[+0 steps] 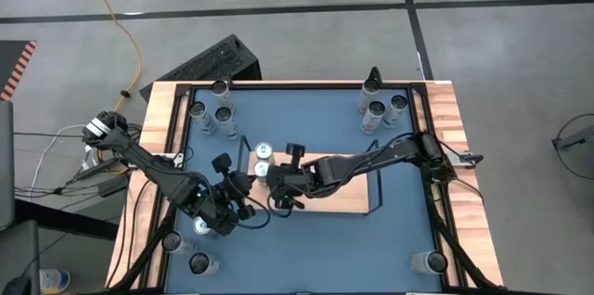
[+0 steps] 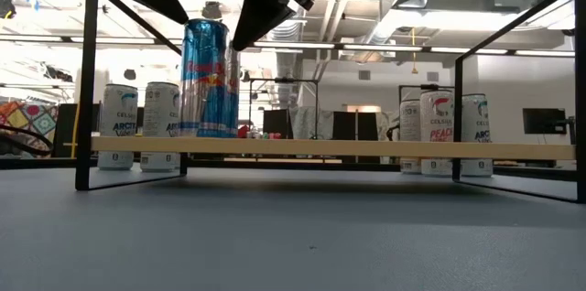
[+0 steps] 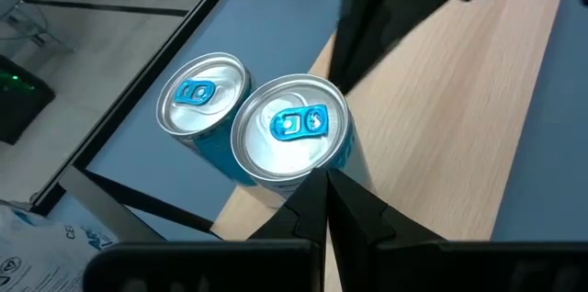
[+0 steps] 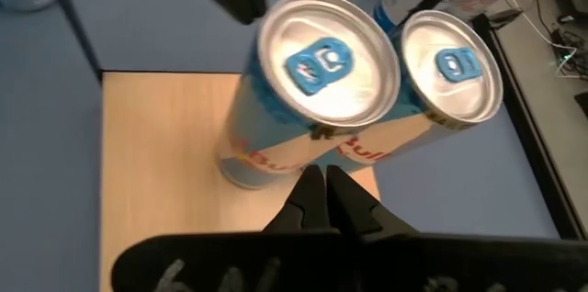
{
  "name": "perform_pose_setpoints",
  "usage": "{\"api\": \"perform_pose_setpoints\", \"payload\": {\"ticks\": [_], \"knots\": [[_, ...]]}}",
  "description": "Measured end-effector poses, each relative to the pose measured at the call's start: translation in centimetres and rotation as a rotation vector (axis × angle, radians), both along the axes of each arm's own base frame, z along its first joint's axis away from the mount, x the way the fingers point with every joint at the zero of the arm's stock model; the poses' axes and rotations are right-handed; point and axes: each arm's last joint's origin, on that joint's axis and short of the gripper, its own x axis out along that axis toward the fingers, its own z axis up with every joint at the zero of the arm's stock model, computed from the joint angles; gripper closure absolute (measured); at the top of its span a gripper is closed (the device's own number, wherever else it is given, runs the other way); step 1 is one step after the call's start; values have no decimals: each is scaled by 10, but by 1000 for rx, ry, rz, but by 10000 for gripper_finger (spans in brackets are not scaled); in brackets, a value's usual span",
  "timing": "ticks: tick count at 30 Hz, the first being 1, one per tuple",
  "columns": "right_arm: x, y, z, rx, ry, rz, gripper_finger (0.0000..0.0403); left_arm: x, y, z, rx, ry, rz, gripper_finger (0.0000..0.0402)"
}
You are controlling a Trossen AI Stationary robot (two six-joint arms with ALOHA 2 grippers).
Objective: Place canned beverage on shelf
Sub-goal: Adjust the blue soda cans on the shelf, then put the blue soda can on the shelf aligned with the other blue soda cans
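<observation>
while both grippers [image 3: 322,191] [image 4: 323,191] hover pinched empty, two cans [image 1: 263,151] (blue) stand on shelf [image 1: 348,200].

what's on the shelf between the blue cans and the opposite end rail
Nothing; low view shows the shelf bare from blue cans to end rail.

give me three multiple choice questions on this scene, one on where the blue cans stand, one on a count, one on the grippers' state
1. Where do the two blue cans stand?
A. at the shelf's left end
B. at its right end
C. on the floor

2. How many blue cans are on it?
A. one
B. two
C. five

3. How are the left gripper and right gripper?
A. both wide open
B. both shut
C. each gripping a can

Key: 1 A, the high view shows them at that end; 2 B, both wrist views show two tops side by side; 3 B, each pair of fingers meets, holding nothing.
</observation>
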Motion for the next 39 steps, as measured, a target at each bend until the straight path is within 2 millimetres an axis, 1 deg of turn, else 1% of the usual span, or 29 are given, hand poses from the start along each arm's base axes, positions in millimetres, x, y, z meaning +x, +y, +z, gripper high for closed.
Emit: {"api": "perform_pose_setpoints", "payload": {"ticks": [7,15,18,28,39], "knots": [[0,-15,-1,-22,25,-42,403,0,0,0,1,0,-1,402],[4,-42,-1,-39,35,-86,403,0,0,0,-7,4,-5,402],[6,-48,0,-51,29,-79,403,0,0,0,-4,6,-7,402],[10,-48,2,-32,10,-29,403,0,0,0,0,8,-9,402],[9,-48,1,-40,27,-20,403,0,0,0,11,15,-17,402]]}}
